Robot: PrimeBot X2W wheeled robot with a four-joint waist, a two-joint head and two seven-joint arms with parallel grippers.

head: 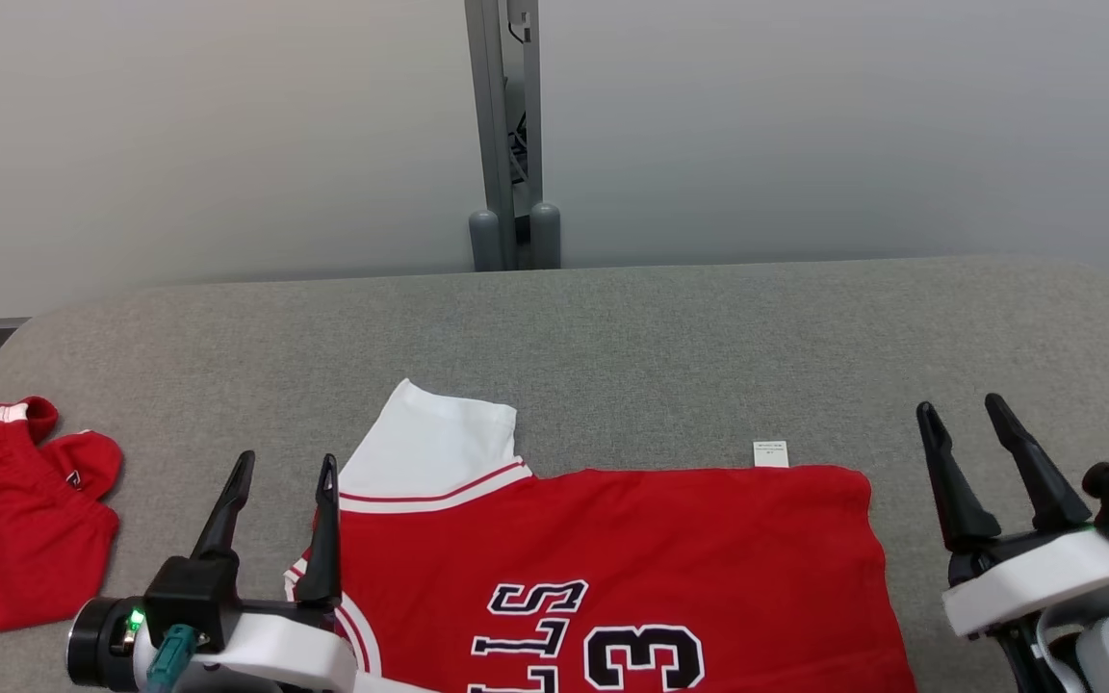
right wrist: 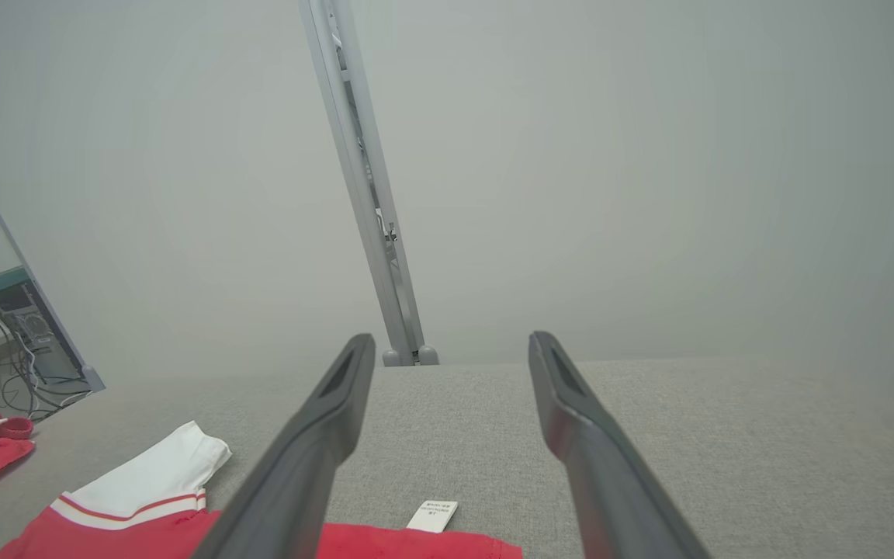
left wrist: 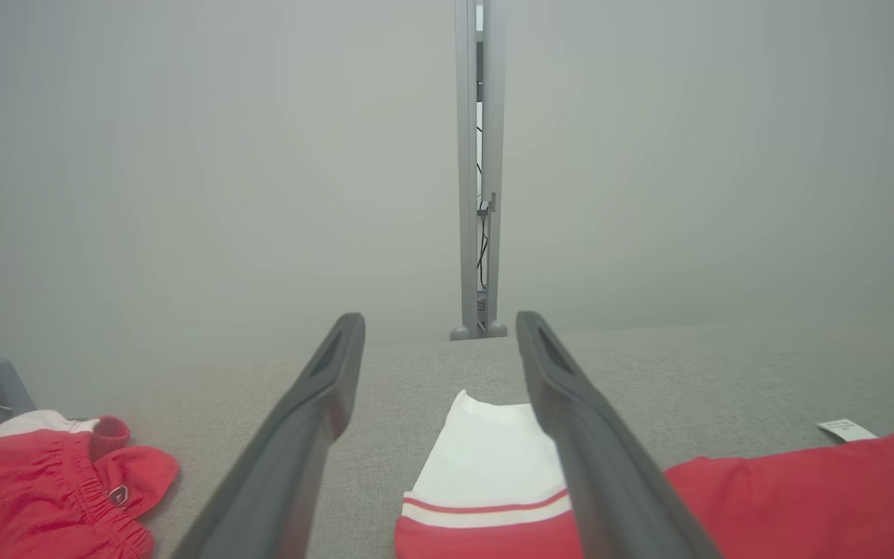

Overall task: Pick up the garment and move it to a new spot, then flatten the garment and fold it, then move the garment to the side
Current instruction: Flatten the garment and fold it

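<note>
One red jersey (head: 670, 568) lies flat on the grey surface (head: 612, 337), with one white tag (head: 770, 453) at its far edge. A second red garment (head: 6, 520) sits bunched well to the left. The left claw (head: 287, 462) and right claw (head: 959, 406) flank the jersey, both spread wide and empty.

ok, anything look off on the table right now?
Nothing damaged or spilled. The red jersey lies flat; its white label pokes out past the far edge. A second red garment sits crumpled at the table's left end.
</note>
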